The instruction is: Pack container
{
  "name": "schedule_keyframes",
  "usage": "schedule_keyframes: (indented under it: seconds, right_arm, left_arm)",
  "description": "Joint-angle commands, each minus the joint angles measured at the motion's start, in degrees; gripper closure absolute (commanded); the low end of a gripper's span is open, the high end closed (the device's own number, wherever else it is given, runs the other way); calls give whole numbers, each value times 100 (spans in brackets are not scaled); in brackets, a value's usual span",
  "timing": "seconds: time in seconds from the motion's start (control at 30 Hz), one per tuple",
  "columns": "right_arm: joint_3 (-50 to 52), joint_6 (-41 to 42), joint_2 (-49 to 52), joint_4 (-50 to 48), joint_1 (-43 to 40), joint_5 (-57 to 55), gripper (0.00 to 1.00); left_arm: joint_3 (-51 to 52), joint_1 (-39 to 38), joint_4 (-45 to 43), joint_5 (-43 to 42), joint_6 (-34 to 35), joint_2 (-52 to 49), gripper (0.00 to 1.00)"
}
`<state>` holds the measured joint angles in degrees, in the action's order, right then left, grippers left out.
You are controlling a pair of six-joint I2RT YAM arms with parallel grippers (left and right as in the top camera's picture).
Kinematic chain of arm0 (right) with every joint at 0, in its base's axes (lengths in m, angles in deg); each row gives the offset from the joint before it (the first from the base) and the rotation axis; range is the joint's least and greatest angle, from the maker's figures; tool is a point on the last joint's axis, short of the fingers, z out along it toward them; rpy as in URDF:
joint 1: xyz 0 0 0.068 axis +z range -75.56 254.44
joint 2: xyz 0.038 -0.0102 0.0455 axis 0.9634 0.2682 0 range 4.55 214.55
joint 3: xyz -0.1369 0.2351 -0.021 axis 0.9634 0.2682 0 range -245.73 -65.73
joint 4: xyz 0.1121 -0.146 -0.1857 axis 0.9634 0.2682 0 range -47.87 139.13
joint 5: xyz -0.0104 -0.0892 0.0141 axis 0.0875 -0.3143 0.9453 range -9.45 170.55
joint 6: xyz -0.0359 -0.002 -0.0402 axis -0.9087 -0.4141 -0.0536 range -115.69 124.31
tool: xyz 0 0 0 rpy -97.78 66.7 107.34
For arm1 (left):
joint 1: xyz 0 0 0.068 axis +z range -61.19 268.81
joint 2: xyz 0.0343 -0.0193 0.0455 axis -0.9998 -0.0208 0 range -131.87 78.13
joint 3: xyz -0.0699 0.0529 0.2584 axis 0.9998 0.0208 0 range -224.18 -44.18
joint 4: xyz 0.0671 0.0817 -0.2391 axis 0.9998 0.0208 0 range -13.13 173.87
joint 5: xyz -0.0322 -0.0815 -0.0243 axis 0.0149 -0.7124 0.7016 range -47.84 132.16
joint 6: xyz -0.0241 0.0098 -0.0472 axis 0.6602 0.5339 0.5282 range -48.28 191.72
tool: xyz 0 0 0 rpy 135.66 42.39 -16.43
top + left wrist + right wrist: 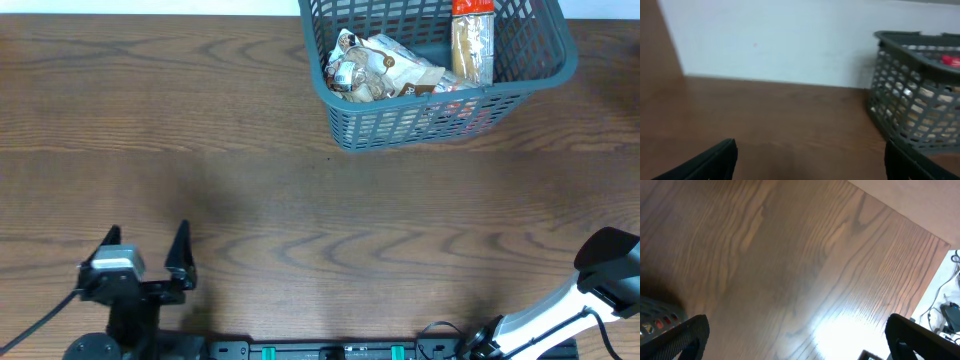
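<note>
my left gripper sits at the lower left of the overhead frame, its two black fingers standing apart with only bare wood between them. my right gripper is spread wide too: in its own wrist view one finger shows in each bottom corner and nothing is caught between. its arm comes in at the lower right of the overhead frame.

the large rectangular grey-blue plastic lattice basket stands at the upper right of centre in the overhead frame, upright on the brown wood-grain table and well apart from both my tools. inside it lie a crinkled white-and-brown snack packet on the left side and a tall clear packet with a red top on the right, leaning against the far wall. from my left wrist the basket fills the right edge of the frame, with pale wrappers showing through the mesh.

i see no loose packet anywhere on the wood (the right edge of the overhead frame is too blurred to rule one out). so i judge the packing is at or near its end, with my right arm parked and my left arm moving. the next move calls for little. if another item turns up, the nearer arm should reach it with jaws wide, lift it, carry it over the thick rim and release it inside. otherwise i should stay clear of the basket.
</note>
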<state>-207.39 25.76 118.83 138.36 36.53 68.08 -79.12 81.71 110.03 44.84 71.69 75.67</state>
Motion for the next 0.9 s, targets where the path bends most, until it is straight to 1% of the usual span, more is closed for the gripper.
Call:
schedule_keyframes:
  seconds: [0.0, 0.27, 0.33, 0.6, 0.77, 0.87]
  right_arm:
    - [4, 35, 0, 2, -63, -61, 1]
    - [4, 35, 0, 2, -63, -61, 1]
    - [4, 35, 0, 2, -63, -61, 1]
    - [4, 35, 0, 2, -63, -61, 1]
    - [4, 35, 0, 2, -63, -61, 1]
    - [4, 35, 0, 2, -63, -61, 1]
  left_arm:
    - [444, 87, -317, -511, -802, 234, 17]
    - [1281, 251, -564, -529, -933, 232, 17]
    - [1475, 358, -750, -529, -931, 232, 17]
    - [2420, 706, -2347, -866, -907, 232, 17]
    - [2907, 719, -2990, -872, -911, 232, 17]
    - [3108, 719, -3209, -870, -916, 232, 17]
